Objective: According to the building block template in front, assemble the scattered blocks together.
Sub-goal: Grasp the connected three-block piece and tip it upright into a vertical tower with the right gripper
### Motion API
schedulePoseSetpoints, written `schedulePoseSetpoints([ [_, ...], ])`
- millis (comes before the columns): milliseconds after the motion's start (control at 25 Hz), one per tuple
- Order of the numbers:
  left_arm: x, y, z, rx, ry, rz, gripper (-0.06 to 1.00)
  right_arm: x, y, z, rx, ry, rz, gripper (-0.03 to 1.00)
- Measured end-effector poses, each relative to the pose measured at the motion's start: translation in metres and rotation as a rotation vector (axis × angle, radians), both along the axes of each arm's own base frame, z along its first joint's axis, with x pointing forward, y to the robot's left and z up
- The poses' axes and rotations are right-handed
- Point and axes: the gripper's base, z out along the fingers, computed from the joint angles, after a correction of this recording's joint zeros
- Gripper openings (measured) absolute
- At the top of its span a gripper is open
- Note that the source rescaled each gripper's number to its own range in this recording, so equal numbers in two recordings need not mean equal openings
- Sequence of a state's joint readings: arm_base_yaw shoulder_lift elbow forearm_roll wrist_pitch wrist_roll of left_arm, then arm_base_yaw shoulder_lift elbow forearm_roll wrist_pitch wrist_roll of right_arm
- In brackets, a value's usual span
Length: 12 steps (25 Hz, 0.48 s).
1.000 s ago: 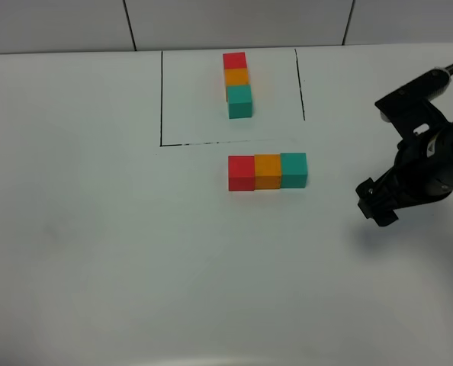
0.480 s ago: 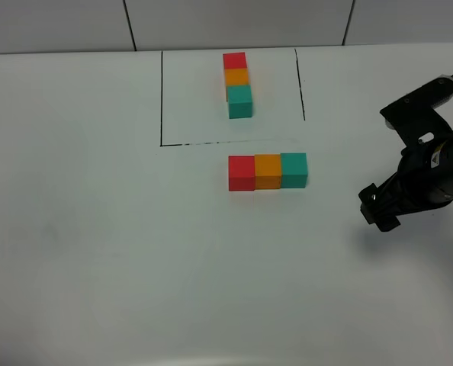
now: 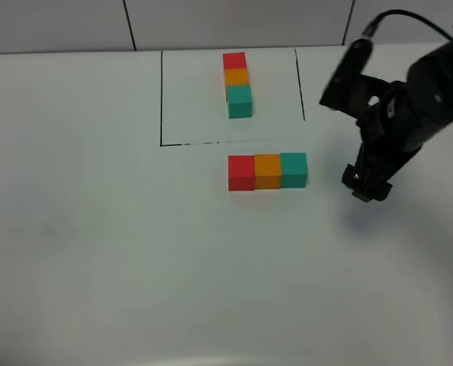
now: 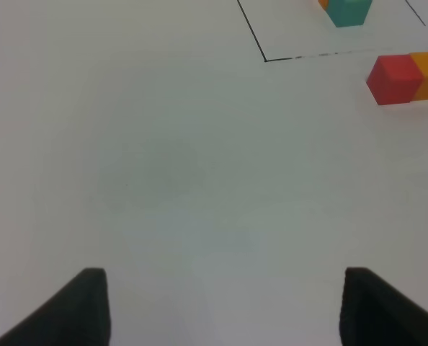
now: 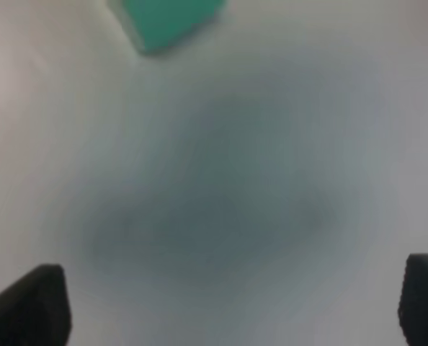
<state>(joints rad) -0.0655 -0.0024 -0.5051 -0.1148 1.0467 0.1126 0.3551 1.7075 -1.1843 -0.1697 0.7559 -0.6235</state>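
Observation:
The template (image 3: 237, 84) is a joined line of red, orange and teal cubes inside the black outline at the back. In front of it the loose red cube (image 3: 242, 173), orange cube (image 3: 268, 171) and teal cube (image 3: 293, 169) stand touching in a row, left to right. My right gripper (image 3: 366, 184) hangs open and empty just right of the teal cube, above the table; the right wrist view shows that cube's corner (image 5: 169, 20). My left gripper (image 4: 225, 303) is open and empty over bare table; its view shows the red cube (image 4: 395, 78) far off.
A black outline (image 3: 162, 99) marks the template's area on the white table (image 3: 135, 252). A tiled wall (image 3: 226, 23) runs behind the table's back edge. The right arm (image 3: 409, 99) reaches in from the upper right.
The right arm has swung up and leftward, its gripper moving closer to the teal cube. The cubes and template have not moved.

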Motion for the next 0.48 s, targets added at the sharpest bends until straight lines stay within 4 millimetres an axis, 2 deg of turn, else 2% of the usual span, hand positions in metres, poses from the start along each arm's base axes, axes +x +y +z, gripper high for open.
schedulePoseSetpoints([
  [120,0.000,0.000,0.000,0.000,0.000,0.000,0.42,0.019,0.028,-0.008,-0.024,0.050,0.167,0.83],
  [280,0.000,0.000,0.000,0.000,0.000,0.000,0.42,0.041,0.063,-0.016,0.044,0.102,0.288,0.83],
  [480,0.000,0.000,0.000,0.000,0.000,0.000,0.42,0.066,0.084,-0.036,0.093,0.168,0.336,0.83],
])
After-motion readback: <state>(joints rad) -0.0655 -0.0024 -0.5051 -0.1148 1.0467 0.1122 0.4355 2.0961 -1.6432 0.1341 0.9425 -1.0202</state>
